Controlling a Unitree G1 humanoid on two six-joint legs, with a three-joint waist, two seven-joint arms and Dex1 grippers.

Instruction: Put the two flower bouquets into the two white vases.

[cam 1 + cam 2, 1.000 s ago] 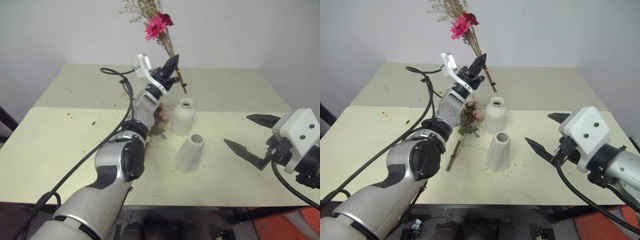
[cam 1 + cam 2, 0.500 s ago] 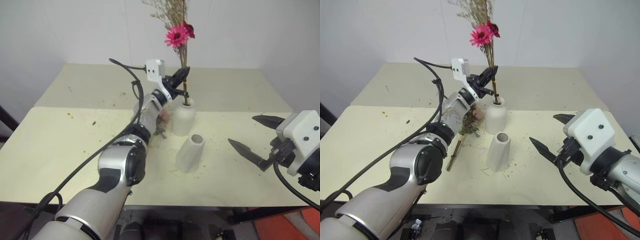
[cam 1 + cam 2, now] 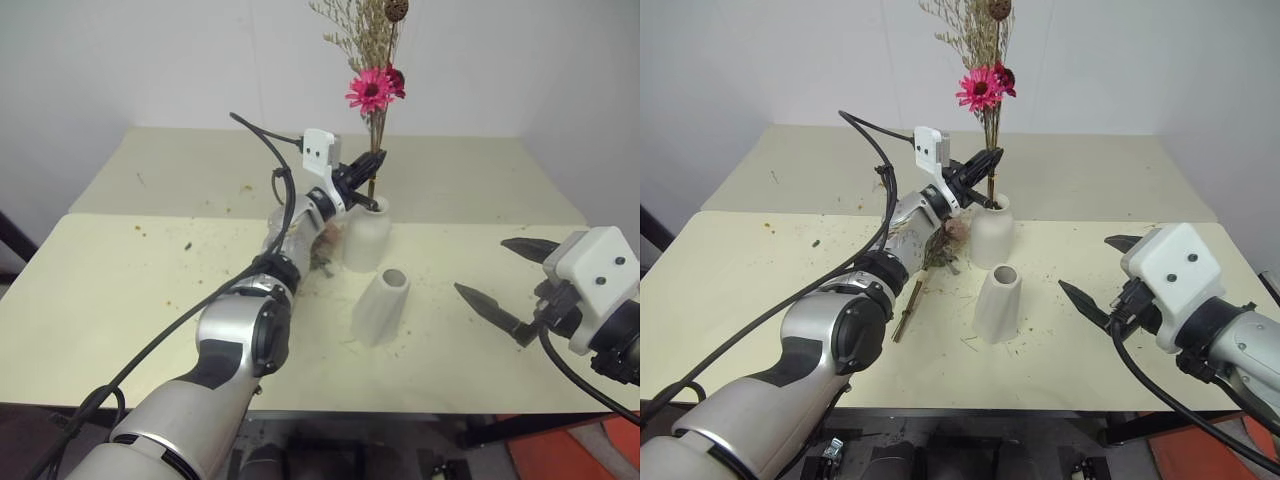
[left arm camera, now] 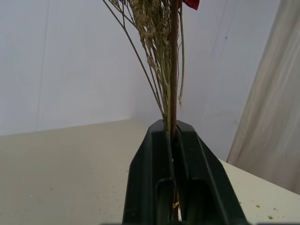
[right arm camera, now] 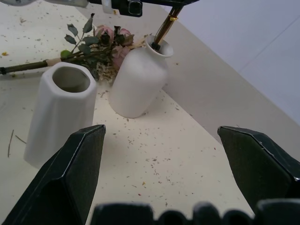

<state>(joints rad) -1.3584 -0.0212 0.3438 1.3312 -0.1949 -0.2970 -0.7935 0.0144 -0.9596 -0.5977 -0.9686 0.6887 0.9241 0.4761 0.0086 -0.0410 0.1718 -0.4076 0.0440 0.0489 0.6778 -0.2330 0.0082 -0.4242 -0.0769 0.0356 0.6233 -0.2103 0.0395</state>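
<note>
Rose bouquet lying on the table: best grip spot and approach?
Grip the rose bouquet on its bare stem, probably from above. The stem lies flat on the table, pointing toward the robot, clear of the cone vase; the head crowds the bottle vase.

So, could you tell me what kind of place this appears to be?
Probably a robot test room rather than a home: bare white walls, a plain pale table strewn with plant bits, and only two white vases and bouquets as props.

The left gripper (image 3: pixel 375 160) and its arm crowd the bottle vase (image 3: pixel 366 233) and hang over the rose bouquet (image 3: pixel 940 235), while bare table (image 3: pixel 470 230) lies open beside the cone vase (image 3: pixel 381 306).
</note>
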